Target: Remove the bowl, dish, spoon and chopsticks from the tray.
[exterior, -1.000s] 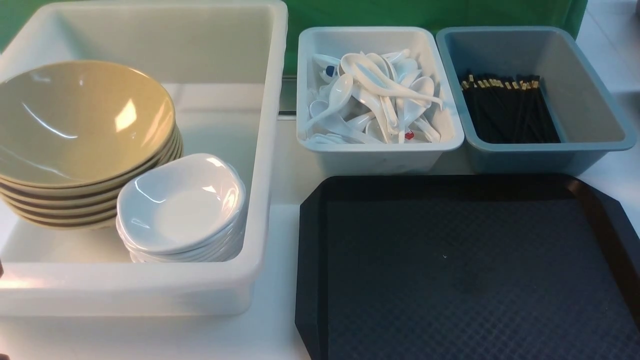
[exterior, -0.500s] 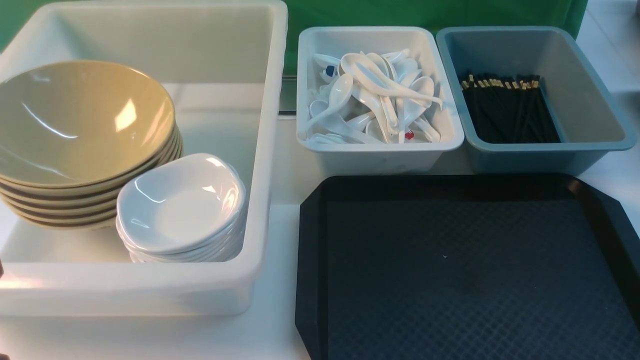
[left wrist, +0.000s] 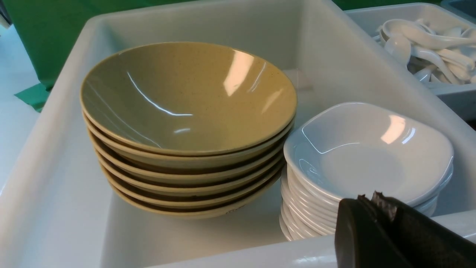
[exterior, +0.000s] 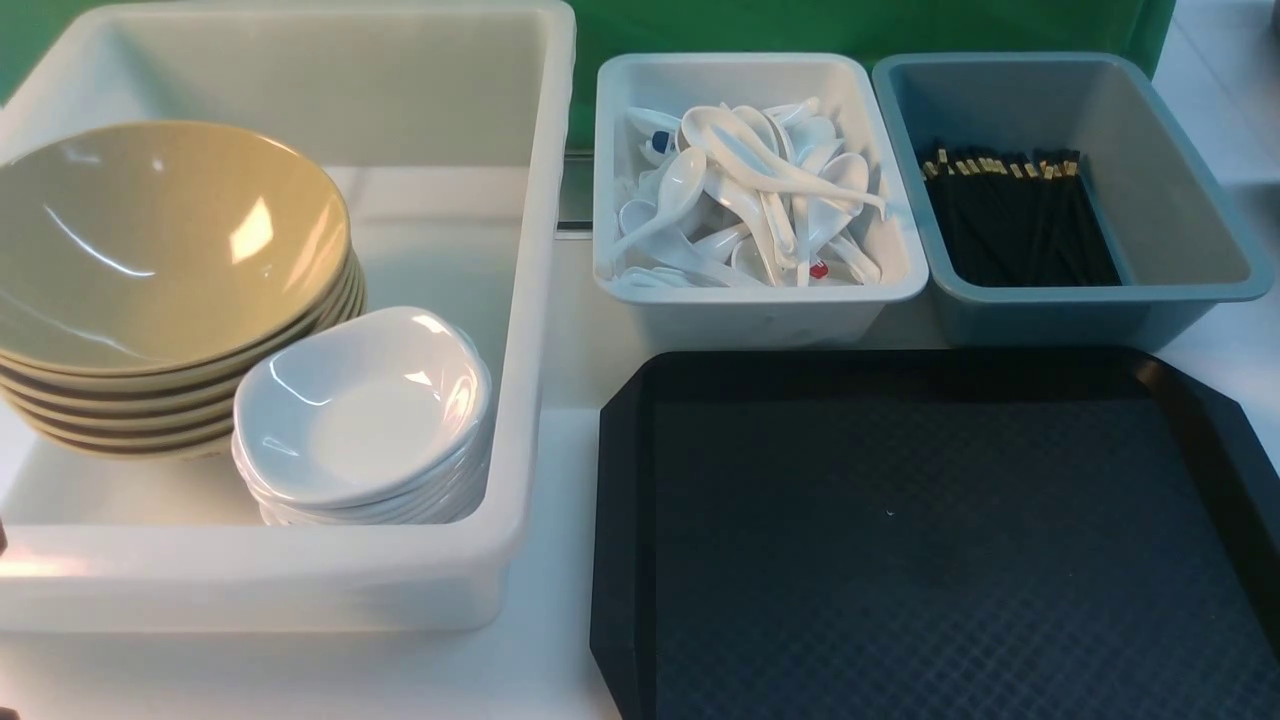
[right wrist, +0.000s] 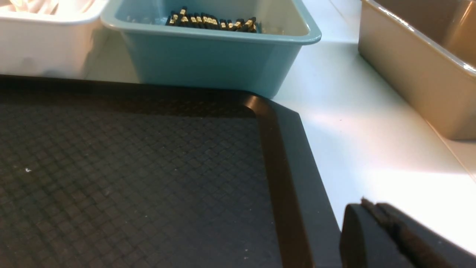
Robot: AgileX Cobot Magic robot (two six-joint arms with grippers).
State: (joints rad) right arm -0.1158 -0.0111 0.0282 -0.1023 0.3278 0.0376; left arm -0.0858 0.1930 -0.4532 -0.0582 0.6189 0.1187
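Beside right gripper (right wrist: 375, 212), bare tray (right wrist: 286, 178).

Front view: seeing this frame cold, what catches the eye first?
The stack of tan bowls dominates, sitting in the big white tub at left beside a stack of white dishes. The black tray fills the lower right, nothing on it. Behind it a white bin holds a heap of spoons, and a blue bin holds black chopsticks.

large white tub (exterior: 540, 300): left, on the table
small white tub (exterior: 760, 310): centre back
grey-blue tub (exterior: 1180, 290): right back
tan plastic bin (right wrist: 416, 70): far right
green backdrop (exterior: 700, 25): behind
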